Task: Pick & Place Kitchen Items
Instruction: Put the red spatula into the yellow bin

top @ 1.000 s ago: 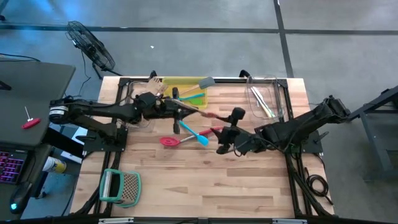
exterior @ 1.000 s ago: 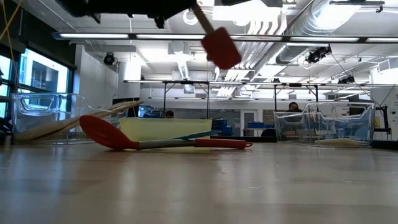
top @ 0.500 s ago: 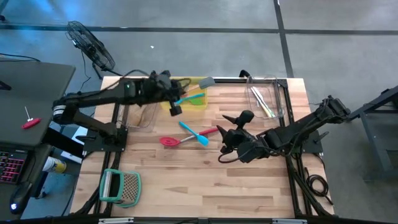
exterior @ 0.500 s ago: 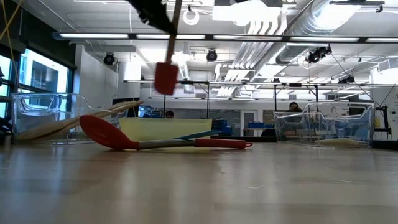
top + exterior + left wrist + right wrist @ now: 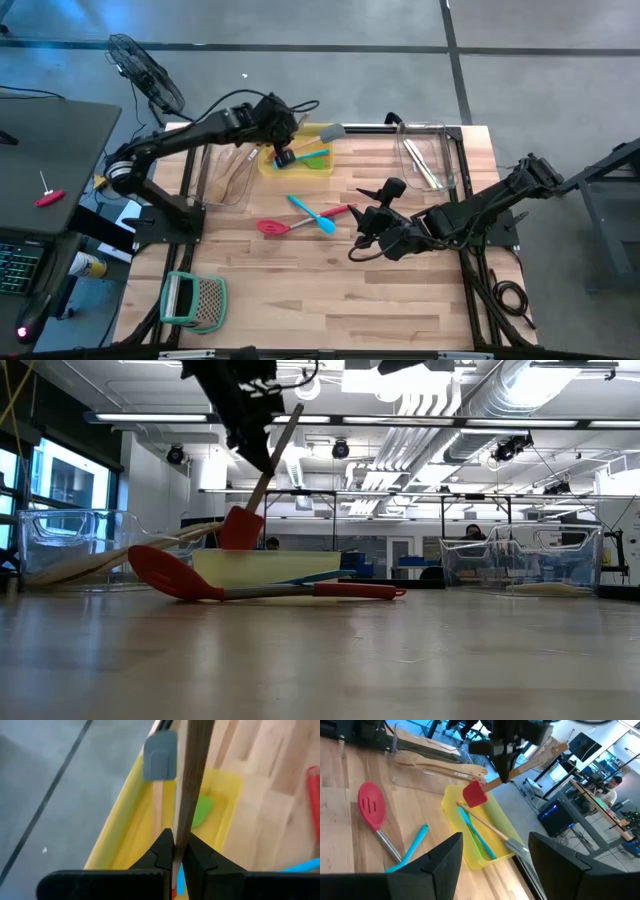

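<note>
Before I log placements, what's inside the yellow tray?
The yellow tray holds a grey spatula, green spatula and blue utensil; the left end effector covers part of it.

**Camera layout, four views**

High view: overhead, slanting down, takes in the whole table (image 5: 330, 290) and both arms. Low view: at tabletop height, level across the boards into the room behind. Left wrist view: close, looking down past its own fingers into the yellow tray (image 5: 125, 820). Right wrist view: low, facing across the table toward the same tray (image 5: 452, 805). All four views share that tray (image 5: 268, 168) (image 5: 270, 568).
</note>
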Robot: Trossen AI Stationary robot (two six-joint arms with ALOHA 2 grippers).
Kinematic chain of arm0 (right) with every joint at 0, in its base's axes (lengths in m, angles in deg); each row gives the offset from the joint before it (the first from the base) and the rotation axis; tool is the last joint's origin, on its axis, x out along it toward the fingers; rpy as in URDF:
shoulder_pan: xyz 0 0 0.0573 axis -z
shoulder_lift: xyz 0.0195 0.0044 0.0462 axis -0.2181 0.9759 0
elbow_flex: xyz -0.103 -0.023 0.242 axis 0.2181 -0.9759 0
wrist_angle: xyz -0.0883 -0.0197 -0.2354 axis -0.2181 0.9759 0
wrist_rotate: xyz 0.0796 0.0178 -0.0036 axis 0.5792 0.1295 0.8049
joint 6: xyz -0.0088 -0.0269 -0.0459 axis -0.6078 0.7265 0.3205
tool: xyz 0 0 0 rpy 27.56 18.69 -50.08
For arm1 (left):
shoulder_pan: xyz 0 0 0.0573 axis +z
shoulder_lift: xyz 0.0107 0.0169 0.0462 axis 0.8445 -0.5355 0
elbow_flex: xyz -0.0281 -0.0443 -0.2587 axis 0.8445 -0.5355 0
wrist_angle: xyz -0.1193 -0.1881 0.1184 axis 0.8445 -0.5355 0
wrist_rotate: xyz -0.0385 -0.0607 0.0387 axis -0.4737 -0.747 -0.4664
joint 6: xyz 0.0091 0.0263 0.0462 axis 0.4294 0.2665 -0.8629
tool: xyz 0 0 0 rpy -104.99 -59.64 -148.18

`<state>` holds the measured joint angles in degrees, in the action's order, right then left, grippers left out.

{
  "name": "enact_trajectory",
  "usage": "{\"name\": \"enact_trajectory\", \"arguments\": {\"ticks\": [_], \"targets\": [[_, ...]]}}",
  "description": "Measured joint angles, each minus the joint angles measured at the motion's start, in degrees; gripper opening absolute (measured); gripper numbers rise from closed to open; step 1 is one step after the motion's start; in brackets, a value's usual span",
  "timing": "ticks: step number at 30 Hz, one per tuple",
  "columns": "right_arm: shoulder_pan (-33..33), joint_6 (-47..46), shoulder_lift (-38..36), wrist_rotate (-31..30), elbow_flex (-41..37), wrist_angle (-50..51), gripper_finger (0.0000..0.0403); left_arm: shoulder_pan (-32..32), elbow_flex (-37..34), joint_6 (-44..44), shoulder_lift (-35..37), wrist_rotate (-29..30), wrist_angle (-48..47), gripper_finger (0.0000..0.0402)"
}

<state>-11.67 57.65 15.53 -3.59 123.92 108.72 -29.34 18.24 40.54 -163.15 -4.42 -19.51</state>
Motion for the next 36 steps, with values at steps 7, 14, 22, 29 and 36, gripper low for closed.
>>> {"name": "enact_trajectory", "arguments": {"ticks": [7, 14, 22, 29, 36], "targets": [[0.3, 0.0, 0.0, 0.0, 0.0, 0.4, 0.0219, 2.5, 0.0, -1.5, -1.9, -1.5, -1.1, 0.0011], [2.9, -0.9, 0.0, 4.4, 0.0, 0.8, 0.0219, 3.6, 2.1, -1.5, -2.0, -1.6, -6.4, 0.0011], [6.3, -2.5, 0.0, 9.4, 0.0, 1.2, 0.0219, 4.0, 11.5, -1.5, -5.7, -4.9, -15.7, 0.0011], [7.6, -3.2, 0.0, 12.0, 0.0, 1.2, 0.0219, 4.0, 22.5, -4.4, -15.4, -5.0, -23.5, 0.0011], [7.6, -3.1, 0.0, 12.1, 0.0, 0.9, 0.0219, 5.2, 29.7, -6.2, -23.1, -7.6, -29.3, 0.0011]]}}
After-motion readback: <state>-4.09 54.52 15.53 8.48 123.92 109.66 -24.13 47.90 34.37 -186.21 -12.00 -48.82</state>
